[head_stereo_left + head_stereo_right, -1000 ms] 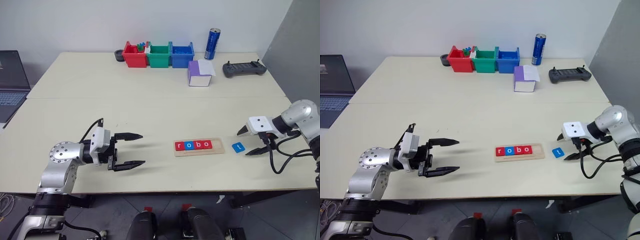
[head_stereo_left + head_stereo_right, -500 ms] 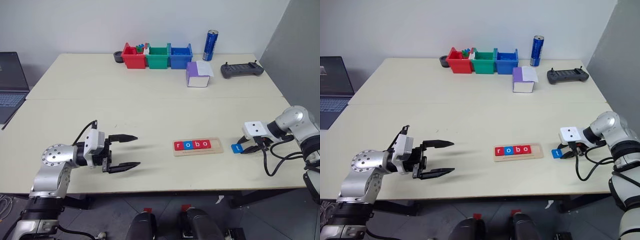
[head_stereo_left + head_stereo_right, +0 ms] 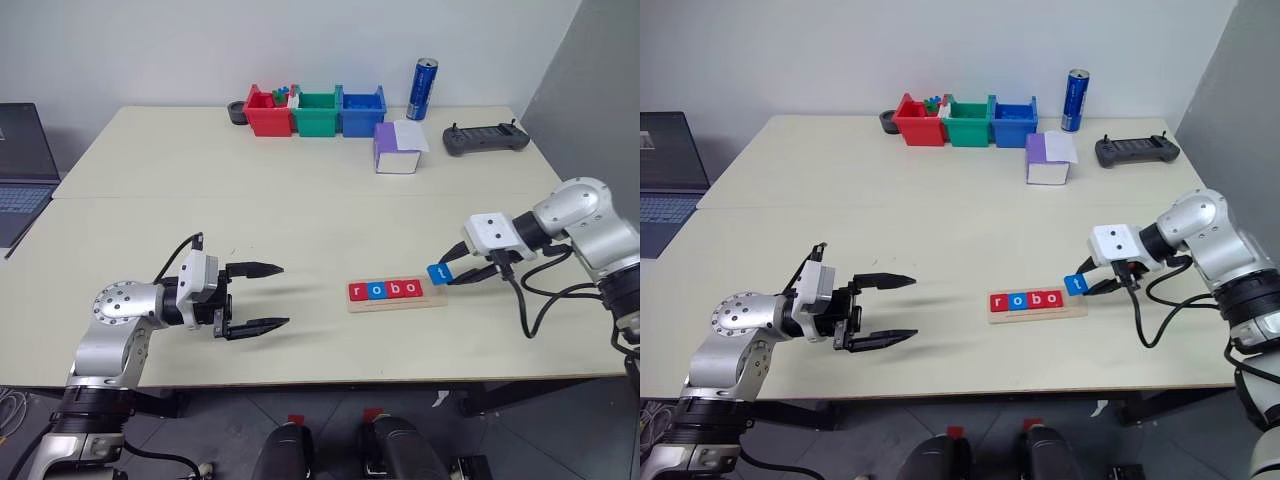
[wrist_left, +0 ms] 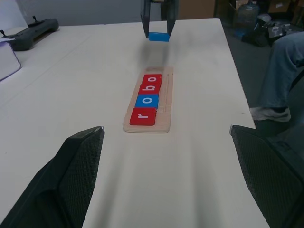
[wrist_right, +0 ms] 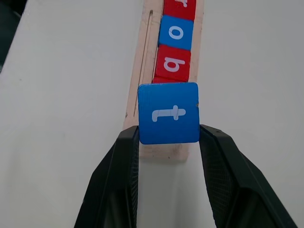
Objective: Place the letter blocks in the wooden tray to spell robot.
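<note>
Right gripper (image 3: 462, 269): its two black fingers are closed partway on a small flat blue square tile with a white "t" (image 3: 439, 274), one finger on each side edge; the tile is off the bench.
Blue "t" tile: held in the air just over the tray's empty end, at 3 o'clock from the row of letters.
Wooden tray (image 3: 397, 302): a long, narrow, pale-wood strip with a raised rim, lying flat on the cream bench (image 3: 300, 215) near its front edge.
Tiles in the tray: red "r" (image 3: 358, 291), blue "o" (image 3: 376, 290), red "b" (image 3: 394, 289) and red "o" (image 3: 411, 289), side by side and touching; the last slot is bare.
Left gripper (image 3: 252, 297): fingers spread wide, gripping nothing, poised above the bench well apart from the tray, at 9 o'clock from it.
Far edge, 12 o'clock: red bin (image 3: 269, 110), green bin (image 3: 317, 111) and blue bin (image 3: 362, 110) in a row, a blue can (image 3: 424, 89) and a purple-and-white box (image 3: 398, 147).
</note>
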